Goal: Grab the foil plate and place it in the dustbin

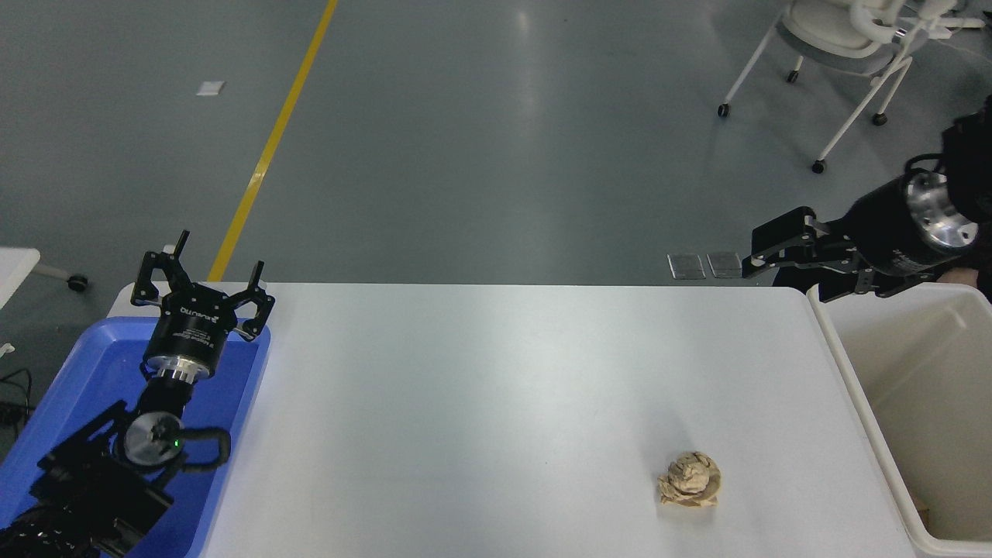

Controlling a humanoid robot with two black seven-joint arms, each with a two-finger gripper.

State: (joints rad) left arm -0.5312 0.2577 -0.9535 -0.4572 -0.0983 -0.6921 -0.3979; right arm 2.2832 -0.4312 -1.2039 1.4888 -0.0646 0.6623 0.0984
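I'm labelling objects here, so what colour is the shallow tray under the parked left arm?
Blue; the tray shows best in the head view.

We see the table (465, 387) across the middle. On its left end sits the tray (232, 387), and above the tray is the left gripper (203, 273) (arm entering from the lower left). The dustbin (860, 387) stands against the table's right end. Over the bin's far left corner we find the right gripper (756, 260). Near the table's front right lies the paper ball (690, 480), well apart from the tray. Behind the table, at far right, stands a chair (845, 39).
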